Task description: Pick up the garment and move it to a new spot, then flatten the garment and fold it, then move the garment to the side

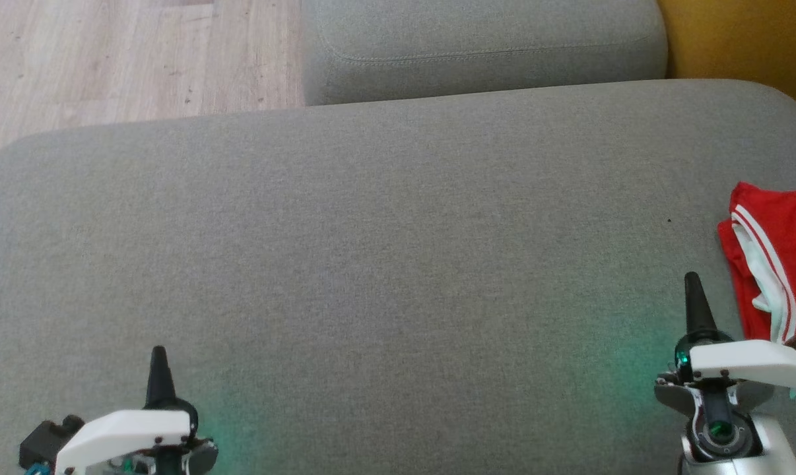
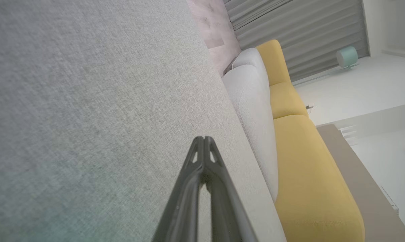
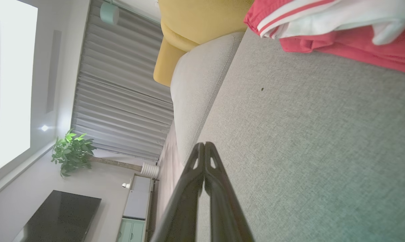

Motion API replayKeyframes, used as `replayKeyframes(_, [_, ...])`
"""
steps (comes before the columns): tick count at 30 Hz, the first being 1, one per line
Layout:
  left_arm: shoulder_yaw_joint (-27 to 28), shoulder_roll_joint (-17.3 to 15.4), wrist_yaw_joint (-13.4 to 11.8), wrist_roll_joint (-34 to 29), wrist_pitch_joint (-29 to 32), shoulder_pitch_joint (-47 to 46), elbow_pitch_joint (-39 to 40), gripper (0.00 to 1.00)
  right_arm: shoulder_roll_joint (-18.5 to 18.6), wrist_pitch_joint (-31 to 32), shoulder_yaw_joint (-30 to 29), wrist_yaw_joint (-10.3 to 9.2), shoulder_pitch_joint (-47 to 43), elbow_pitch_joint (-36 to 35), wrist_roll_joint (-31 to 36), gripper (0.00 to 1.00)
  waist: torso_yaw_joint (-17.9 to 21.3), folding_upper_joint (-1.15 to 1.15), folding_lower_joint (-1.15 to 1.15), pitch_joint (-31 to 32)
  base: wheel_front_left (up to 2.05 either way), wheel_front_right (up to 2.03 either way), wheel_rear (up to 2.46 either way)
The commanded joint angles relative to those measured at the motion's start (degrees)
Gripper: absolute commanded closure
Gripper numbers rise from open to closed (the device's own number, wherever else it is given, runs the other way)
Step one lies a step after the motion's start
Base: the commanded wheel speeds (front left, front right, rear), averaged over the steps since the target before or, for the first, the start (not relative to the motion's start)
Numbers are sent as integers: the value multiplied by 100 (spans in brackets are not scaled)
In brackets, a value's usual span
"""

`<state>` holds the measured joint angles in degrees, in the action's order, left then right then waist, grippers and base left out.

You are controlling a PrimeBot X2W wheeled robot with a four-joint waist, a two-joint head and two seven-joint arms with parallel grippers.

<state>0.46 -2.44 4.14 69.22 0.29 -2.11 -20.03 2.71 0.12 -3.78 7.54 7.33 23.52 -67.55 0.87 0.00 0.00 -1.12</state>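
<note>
Left gripper [image 1: 158, 351], right gripper [image 1: 692, 278] closed empty, garment [image 1: 784, 227] near latter, right wrist view: plant [image 3: 71, 154]

A wide grey cushion [image 1: 371, 264] fills the near ground, with a second grey cushion [image 1: 484, 53] beyond it. Pale wooden floor [image 1: 107, 59] lies far left and a yellow sofa [image 1: 741, 39] far right. Grey curtains [image 3: 122, 87], a leafy plant [image 3: 71, 154] and a dark screen [image 3: 58, 215] line the walls.
</note>
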Motion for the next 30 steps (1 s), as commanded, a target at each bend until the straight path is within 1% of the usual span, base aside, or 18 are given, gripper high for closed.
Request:
replayKeyframes(1, [220, -32, 74, 169, 49, -284, 231, 100, 17, 66, 57, -4, 53, -273, -202, 100, -4, 0, 0, 5, 0, 0, 0])
replayKeyframes(30, [533, -41, 286, 1897, 512, -385, 528, 100, 17, 530, -212, -5, -83, -822, -2037, 100, -72, 0, 0, 77, 0, 0, 0])
